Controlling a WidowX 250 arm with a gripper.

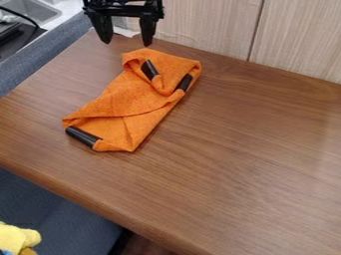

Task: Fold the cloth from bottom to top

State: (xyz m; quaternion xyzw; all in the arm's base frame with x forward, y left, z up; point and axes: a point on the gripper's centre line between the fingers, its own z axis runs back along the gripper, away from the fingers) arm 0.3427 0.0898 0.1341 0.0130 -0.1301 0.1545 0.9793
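The black two-finger gripper [125,37], fingers apart, hangs beyond the rumpled orange cloth [123,99] on the brown wooden surface [233,149]; it should pinch the near edge [114,148] squarely beside the black cylindrical piece [83,137] and draw it low toward the far end [163,56].

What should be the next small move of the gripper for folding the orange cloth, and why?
Probably the gripper should move toward the near end of the orange cloth, above the black piece there. Its fingers are apart, hold nothing and hang near the cloth's far end, while the near end lies on the table.
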